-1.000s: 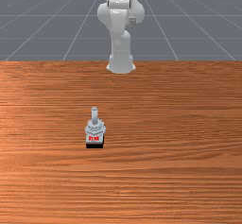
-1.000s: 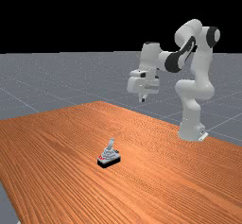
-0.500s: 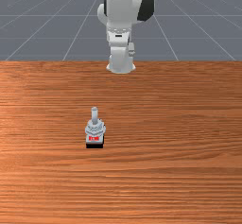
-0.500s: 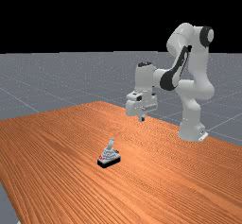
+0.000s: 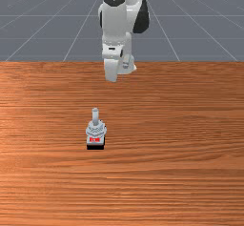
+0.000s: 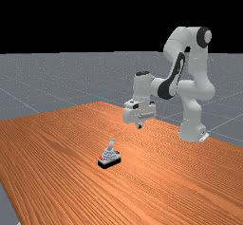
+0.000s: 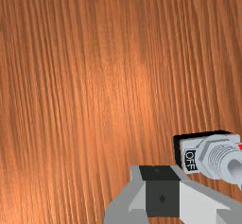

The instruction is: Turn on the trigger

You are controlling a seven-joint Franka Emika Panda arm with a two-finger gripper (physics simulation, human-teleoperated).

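Hanging above the orange-brown wooden table (image 6: 52, 143) with the white-and-grey two-finger gripper (image 6: 139, 126) narrow, both fingers together and nothing held. Well apart from the trigger, a small grey ribbed toggle switch (image 5: 96, 131) on a black blocky base (image 5: 95, 147), left of the front view's middle and nearer than the hand there. Looks like the approach, with the turning itself not yet begun. Judging by the white-on-black OFF label (image 7: 190, 160) on one side and the small red label (image 5: 95, 139) on the other, probably calls for pushing the slim grey rounded lever (image 5: 95, 115) toward the red, hence toward the near side in the front view. Best to travel over toward the front view's left first, keep above the lever's tip, then come down on its far side, just beside the shaft. Aim high on the shaft for leverage, centred to avoid slipping off the round surface, and press smoothly until fully across. Watch for landing on top of the tip, catching the ribbed collar, or shoving the whole base along the wood.
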